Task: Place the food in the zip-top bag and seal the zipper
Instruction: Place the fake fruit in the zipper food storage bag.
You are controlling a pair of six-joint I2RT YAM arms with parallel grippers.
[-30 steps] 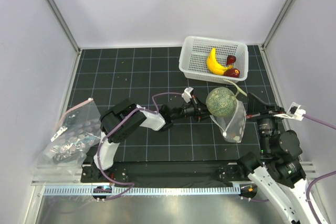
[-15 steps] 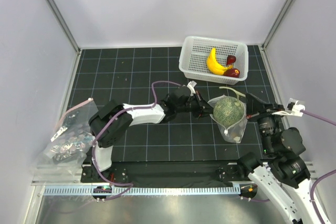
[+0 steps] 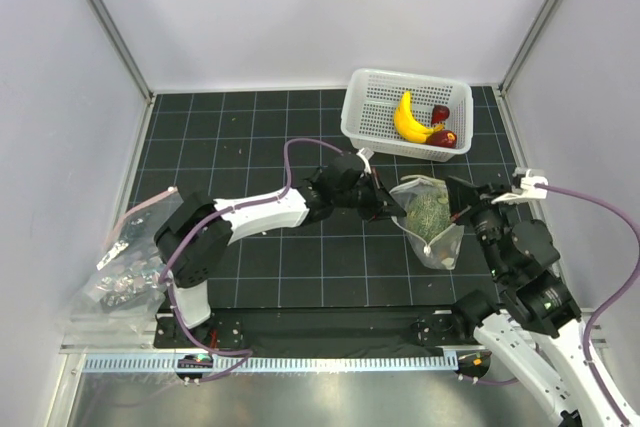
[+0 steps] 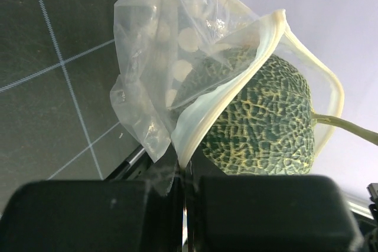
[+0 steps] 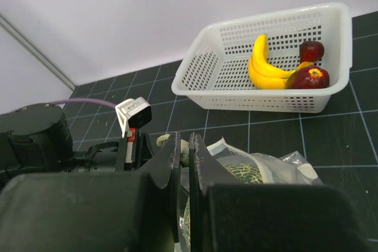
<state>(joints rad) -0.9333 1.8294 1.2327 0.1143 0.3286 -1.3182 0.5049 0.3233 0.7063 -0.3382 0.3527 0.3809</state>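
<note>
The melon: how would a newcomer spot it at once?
Find the white basket at the far right. Just nearer the camera lies a clear bag. The melon is the netted grey-green ball in it; the basket's fruit is yellow and red.

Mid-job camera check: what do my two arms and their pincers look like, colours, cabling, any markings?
The left arm and right arm both pair white link shells with black joint housings. A purple cable trails from each. The left pincer and right pincer have blocky matte-black fingers. A small white block sits by each wrist. No readable markings show.
</note>
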